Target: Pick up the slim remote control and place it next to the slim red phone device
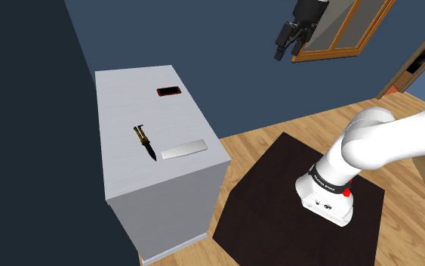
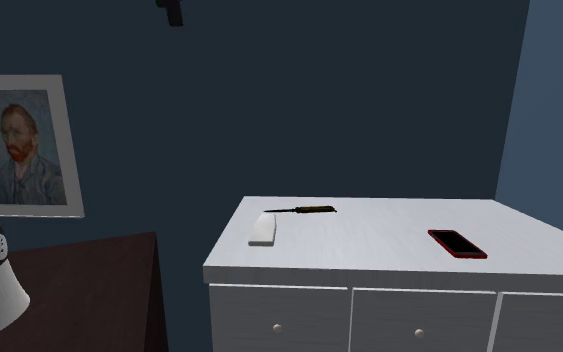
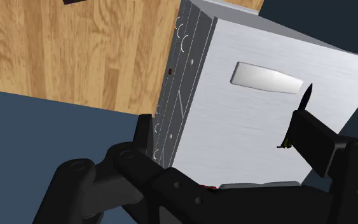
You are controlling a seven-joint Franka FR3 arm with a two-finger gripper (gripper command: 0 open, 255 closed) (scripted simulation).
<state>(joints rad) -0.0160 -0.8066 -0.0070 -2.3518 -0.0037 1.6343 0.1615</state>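
The white arm (image 1: 384,140) is standing on its dark stand (image 1: 271,189), which is resting on the wooden floor (image 1: 278,125). From its base the arm is rising and bending away past the shoulder view's right edge. Its black gripper (image 1: 284,50) is showing at that view's top, hanging high in the air, well above the table (image 1: 127,91) and off toward the stand's side of it. The hand is tilting so that the fingers (image 3: 311,137) are pointing down and across at the tabletop. In the wrist view they are standing spread apart, pinching nothing, with the white top and the drawer front lying far beyond them.

On the table, the slim remote control (image 1: 183,150), a flat light-grey bar, is lying at the end nearest the shoulder camera, close to the edge above the drawers. A knife (image 1: 144,142) with a black blade and a gold-brown handle is lying near it, further in from that edge and not touching it. The slim red phone (image 1: 169,91), dark-faced with a red rim, is lying flat at the table's far end, well apart from the remote control.

Behind the table a dark blue wall (image 2: 369,100) is rising, and in the second exterior view a framed portrait (image 2: 29,150) of a bearded man is hanging on it at the left.
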